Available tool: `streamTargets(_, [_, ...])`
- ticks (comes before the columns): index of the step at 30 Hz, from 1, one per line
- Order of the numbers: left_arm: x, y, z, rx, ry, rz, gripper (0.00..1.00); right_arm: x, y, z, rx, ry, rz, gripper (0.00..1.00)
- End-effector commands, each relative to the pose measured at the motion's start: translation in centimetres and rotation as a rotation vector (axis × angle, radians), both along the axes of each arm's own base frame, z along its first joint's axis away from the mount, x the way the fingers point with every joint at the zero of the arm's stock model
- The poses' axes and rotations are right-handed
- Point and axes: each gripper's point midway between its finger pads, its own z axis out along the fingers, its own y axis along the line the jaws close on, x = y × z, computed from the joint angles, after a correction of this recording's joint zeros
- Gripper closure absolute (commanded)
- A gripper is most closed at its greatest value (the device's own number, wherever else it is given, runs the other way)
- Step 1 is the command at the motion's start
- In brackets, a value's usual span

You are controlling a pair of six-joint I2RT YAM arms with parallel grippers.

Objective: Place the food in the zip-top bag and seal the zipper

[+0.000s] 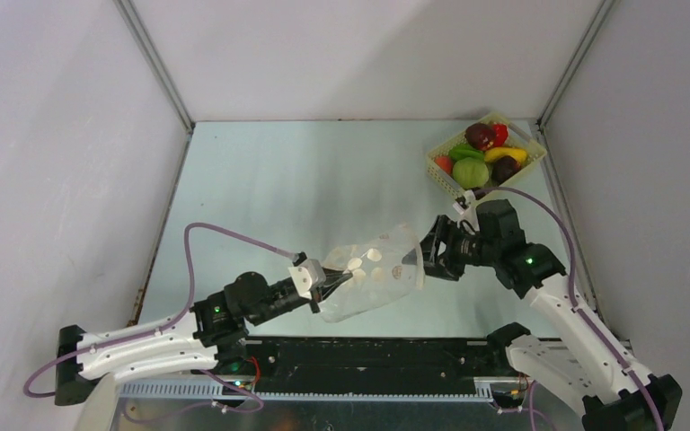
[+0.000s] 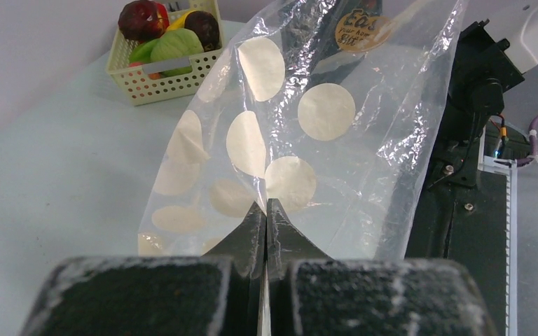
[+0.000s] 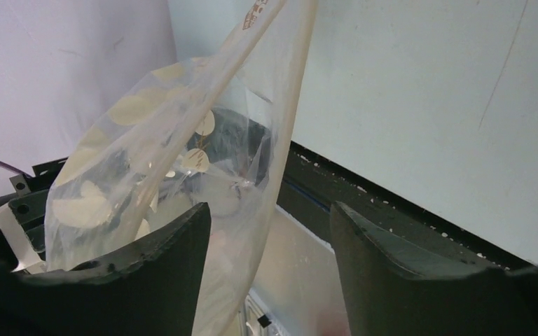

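Clear bag, printed with pale round dots, is held up over the nearer half of the tabletop, about midway along it, between my two grippers. A round tan sticker on the film carries handwriting that begins "Eas"; the rest I cannot read. My left gripper is clamped tight on one edge of the bag. My right gripper has its jaws set wide apart, and the film drapes over one finger and into the gap without being pinched. The food lies heaped in the yellow basket at the far right corner.
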Motion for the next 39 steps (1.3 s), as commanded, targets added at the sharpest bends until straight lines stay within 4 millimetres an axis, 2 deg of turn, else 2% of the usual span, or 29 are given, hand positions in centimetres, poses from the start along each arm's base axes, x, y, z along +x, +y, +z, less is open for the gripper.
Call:
streamTargets(1, [-0.3,-0.5,3.7,-0.085,-0.052,-0.028,1.00,0.0,1.0,0.4,0.027,-0.025,0.049,0.39])
streamTargets(2, [-0.3,-0.5,3.7,-0.085,-0.049,-0.028,1.00,0.1,1.2,0.5,0.034,-0.029,0.052,0.44])
streamTargets(3, [-0.3,-0.5,3.6,-0.087,-0.048,-0.025,1.00,0.1,1.3,0.5,0.037,-0.030,0.054,0.56])
streamTargets(4, [-0.3,-0.5,3.6,-0.088,-0.046,-0.024,1.00,0.2,1.4,0.6,0.042,-0.037,0.055,0.63])
streamTargets(5, [-0.3,-0.5,3.5,-0.084,-0.044,-0.026,1.00,0.2,1.5,0.7,0.047,-0.043,0.059,0.77])
streamTargets(6, [-0.4,-0.5,3.5,-0.086,-0.044,-0.028,1.00,0.2,1.5,0.8,0.049,-0.053,0.063,0.83])
streamTargets(7, [-0.4,-0.4,3.3,-0.083,-0.042,-0.030,1.00,0.2,1.5,1.0,0.050,-0.065,0.064,0.96])
streamTargets(8, [-0.5,-0.4,3.4,-0.086,-0.042,-0.032,1.00,0.2,1.4,1.2,0.050,-0.084,0.065,1.00])
streamTargets(10, [-0.5,-0.2,3.2,-0.085,-0.032,-0.030,0.96,0.3,1.2,1.5,0.045,-0.125,0.059,1.00])
streamTargets(11, [-0.5,-0.1,3.1,-0.078,-0.024,-0.026,0.68,0.6,1.1,1.6,0.040,-0.144,0.049,1.00])
streamTargets(12, [-0.6,0.0,2.8,-0.067,-0.006,-0.023,0.47,0.9,0.8,2.0,0.026,-0.183,0.039,1.00])
streamTargets(13, [-0.5,0.1,3.0,-0.073,0.011,-0.017,0.13,0.9,0.6,1.9,0.006,-0.209,0.042,1.00])
streamTargets(14, [-0.4,0.3,3.0,-0.062,0.026,-0.005,0.07,1.6,0.2,2.2,-0.026,-0.241,0.009,1.00])
streamTargets(15, [-0.3,0.4,3.0,-0.060,0.040,0.006,0.02,1.4,-0.2,1.8,-0.069,-0.248,0.013,1.00])
streamTargets(16, [-0.1,0.6,2.9,-0.059,0.078,0.031,0.01,2.3,-0.9,2.1,-0.121,-0.281,-0.033,1.00])
streamTargets(17, [-0.1,0.7,3.0,-0.073,0.122,0.047,0.01,1.9,-1.2,1.6,-0.175,-0.292,-0.017,1.00])
streamTargets(18, [0.3,0.9,3.2,-0.079,0.145,0.076,0.00,3.1,-2.2,2.1,-0.243,-0.331,-0.081,1.00])
streamTargets(19, [0.3,0.9,3.2,-0.099,0.190,0.090,0.00,3.0,-2.5,2.5,-0.293,-0.359,-0.074,1.00])
streamTargets(20, [0.6,1.0,3.6,-0.114,0.208,0.112,0.00,3.9,-3.4,2.3,-0.363,-0.382,-0.121,1.00])
streamTargets(23, [1.3,0.8,4.3,-0.175,0.301,0.175,0.00,4.4,-3.8,3.7,-0.476,-0.475,-0.136,1.00])
streamTargets(24, [1.7,1.0,5.2,-0.205,0.315,0.203,0.00,4.5,-3.6,4.1,-0.502,-0.510,-0.137,1.00])
streamTargets(29, [3.3,0.8,6.8,-0.229,0.409,0.323,0.00,5.1,-1.2,6.9,-0.565,-0.650,-0.103,1.00])
streamTargets(30, [3.9,1.4,7.7,-0.239,0.413,0.369,0.00,5.0,-0.5,7.1,-0.571,-0.669,-0.091,1.00])
streamTargets(31, [4.3,1.4,7.2,-0.220,0.431,0.407,0.00,5.4,-0.2,7.2,-0.597,-0.680,-0.094,1.00])
streamTargets(33, [4.7,1.3,7.7,-0.220,0.440,0.436,0.00,5.7,0.6,7.2,-0.634,-0.699,-0.097,1.00])
streamTargets(39, [5.4,0.4,6.6,-0.222,0.512,0.496,0.00,5.4,3.6,6.2,-0.653,-0.704,-0.101,1.00])
